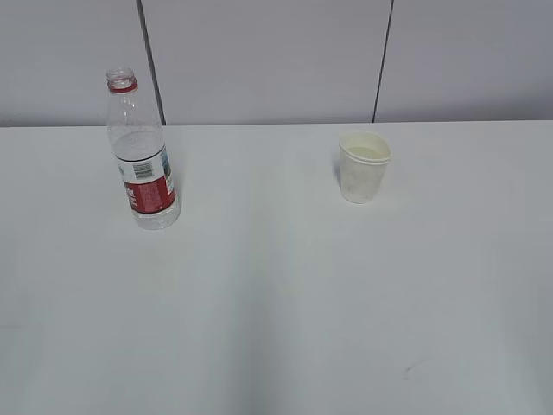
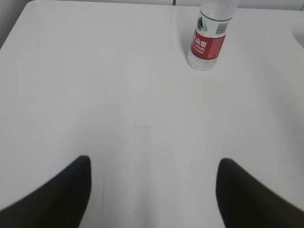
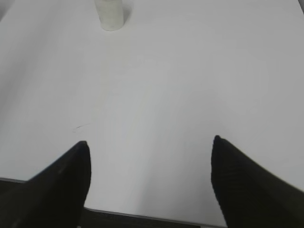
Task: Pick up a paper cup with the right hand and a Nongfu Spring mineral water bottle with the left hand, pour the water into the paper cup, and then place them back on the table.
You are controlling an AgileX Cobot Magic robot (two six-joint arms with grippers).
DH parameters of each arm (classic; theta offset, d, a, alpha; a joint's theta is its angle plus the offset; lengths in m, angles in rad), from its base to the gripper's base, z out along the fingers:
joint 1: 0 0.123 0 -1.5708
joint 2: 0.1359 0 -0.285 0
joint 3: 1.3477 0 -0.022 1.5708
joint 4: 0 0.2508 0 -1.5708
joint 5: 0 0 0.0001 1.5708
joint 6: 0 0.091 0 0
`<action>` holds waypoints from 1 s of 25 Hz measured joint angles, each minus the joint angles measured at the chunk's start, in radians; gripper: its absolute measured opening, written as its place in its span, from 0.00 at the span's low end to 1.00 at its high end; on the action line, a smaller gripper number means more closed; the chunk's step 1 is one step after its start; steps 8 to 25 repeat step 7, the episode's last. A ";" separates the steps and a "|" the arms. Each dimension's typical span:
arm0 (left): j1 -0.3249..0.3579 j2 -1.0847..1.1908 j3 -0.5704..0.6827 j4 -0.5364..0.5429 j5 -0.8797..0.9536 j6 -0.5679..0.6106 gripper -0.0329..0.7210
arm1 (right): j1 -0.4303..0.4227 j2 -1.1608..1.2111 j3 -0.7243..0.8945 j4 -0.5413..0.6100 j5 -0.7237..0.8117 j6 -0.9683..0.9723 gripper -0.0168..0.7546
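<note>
Now, line by line:
Left hand point(image 2: 152, 190): jaws spread wide and released, nothing between them, hovering over bare counter at the near side; only the two dark fingertips point(image 2: 57, 194) show.
Right hand point(image 3: 149, 183): jaws likewise parted and grasping nothing, above the near edge of the counter; dark fingertips point(image 3: 61, 185) at the bottom corners.
Nongfu Spring mineral water bottle point(image 1: 143, 156): upright and uncapped on the far left of the counter, well ahead of the left jaws, water low inside it.
Paper cup point(image 1: 364, 167): upright on the far right, well apart from the bottle; its pale inside may hold some water, though that is hard to tell.
Counter point(image 1: 276, 311): plain white, with a small dark scuff point(image 1: 413, 370) near the right front.
Neither arm shows in the exterior view.
</note>
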 joint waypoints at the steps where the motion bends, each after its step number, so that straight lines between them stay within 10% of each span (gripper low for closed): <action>1: 0.000 0.000 0.000 0.000 0.000 0.000 0.71 | 0.000 0.000 0.000 0.000 0.000 0.000 0.78; 25: 0.000 0.000 0.000 0.000 0.000 0.000 0.70 | 0.000 0.000 0.000 0.000 0.000 0.000 0.78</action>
